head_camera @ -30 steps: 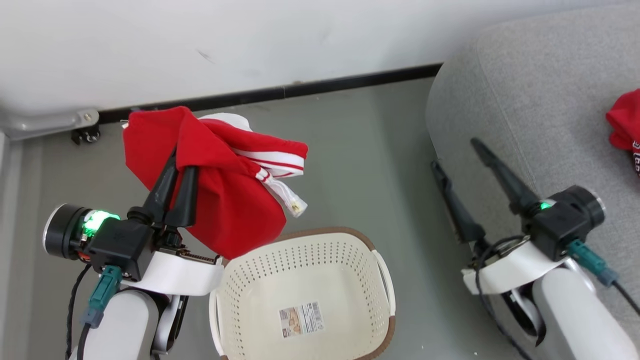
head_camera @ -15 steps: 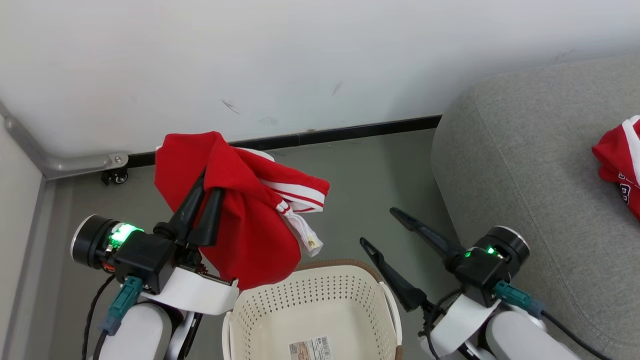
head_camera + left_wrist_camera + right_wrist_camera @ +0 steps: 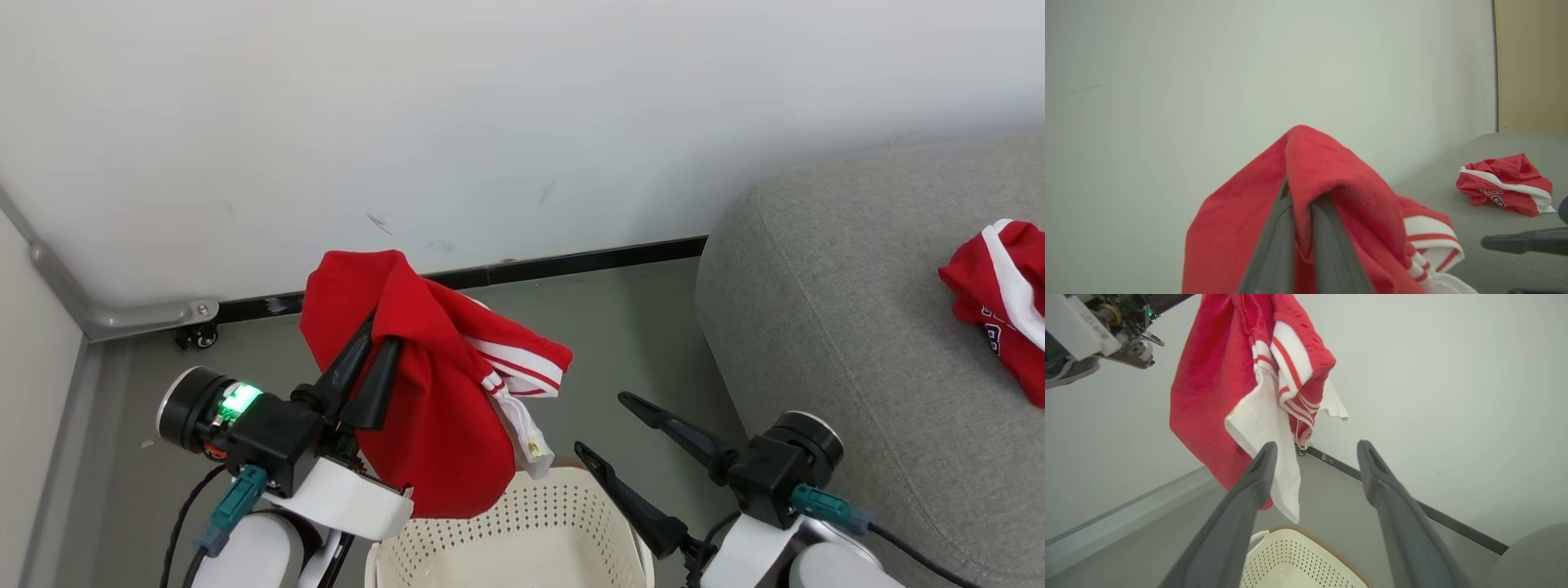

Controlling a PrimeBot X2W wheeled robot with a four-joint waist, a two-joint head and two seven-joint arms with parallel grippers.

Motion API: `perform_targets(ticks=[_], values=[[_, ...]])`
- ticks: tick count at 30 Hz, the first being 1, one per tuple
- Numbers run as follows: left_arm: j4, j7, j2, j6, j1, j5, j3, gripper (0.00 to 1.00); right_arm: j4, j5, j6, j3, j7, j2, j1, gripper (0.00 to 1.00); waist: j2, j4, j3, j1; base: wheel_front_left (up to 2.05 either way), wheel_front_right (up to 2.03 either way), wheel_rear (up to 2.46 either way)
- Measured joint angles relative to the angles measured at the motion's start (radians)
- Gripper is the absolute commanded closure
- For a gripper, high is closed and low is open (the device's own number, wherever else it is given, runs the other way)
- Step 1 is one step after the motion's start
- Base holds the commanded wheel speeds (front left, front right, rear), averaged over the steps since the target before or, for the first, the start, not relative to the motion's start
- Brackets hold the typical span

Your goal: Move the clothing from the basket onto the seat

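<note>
Cream plastic basket (image 3: 571,523): nearest the robot, on the floor (image 3: 629,327) between the two arms. The part of its inside in view holds no clothing.
Left gripper (image 3: 380,343): fingers pinched shut on a fold of the red garment (image 3: 441,441). The garment hangs bunched above the basket's left rim, with striped white trim and a white flap dangling on its right side.
Right gripper (image 3: 602,423): fingers spread wide and holding nothing. It sits just right of the basket, near the dangling flap but apart from it.
Step in hand: most likely passing the held garment across to the right gripper.
Doing it well: keep the pinch firm, since only a fold is caught. Lift enough that the lowest hem clears the basket's rim. Bring the cloth between the open right fingers.
Seat (image 3: 849,343): grey woven fabric, to the right and beyond the basket, with a broad bare top.
Jersey (image 3: 1000,302): red with white trim, crumpled well in from the seat's edge.
Release: best made only once the right gripper has closed firmly on the cloth.
</note>
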Motion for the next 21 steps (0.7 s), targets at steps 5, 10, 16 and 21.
perform_targets(ticks=[5,10,16,21], values=[[0.0,0.008,-0.01,-0.007,0.001,0.0,-0.012,1.0,0.0,0.032,0.0,0.031,0.012,-0.007,0.008,0.0,0.0,-0.004,-0.017,0.0,0.0,0.0,0.0],[-0.001,0.023,-0.016,-0.01,0.001,-0.001,-0.026,1.0,-0.005,0.065,0.0,0.072,0.022,-0.011,0.007,0.0,0.0,-0.005,-0.023,0.0,0.0,0.0,0.0],[-0.007,0.035,-0.022,-0.019,0.001,0.0,-0.045,1.0,0.002,0.103,0.0,0.13,0.04,-0.01,-0.02,0.0,0.0,0.0,-0.02,0.0,0.0,0.0,0.0],[-0.014,0.045,-0.031,-0.019,0.001,0.0,-0.061,1.0,0.032,0.126,0.0,0.142,0.048,-0.007,-0.057,0.0,0.0,0.006,-0.018,0.0,0.0,0.0,0.0]])
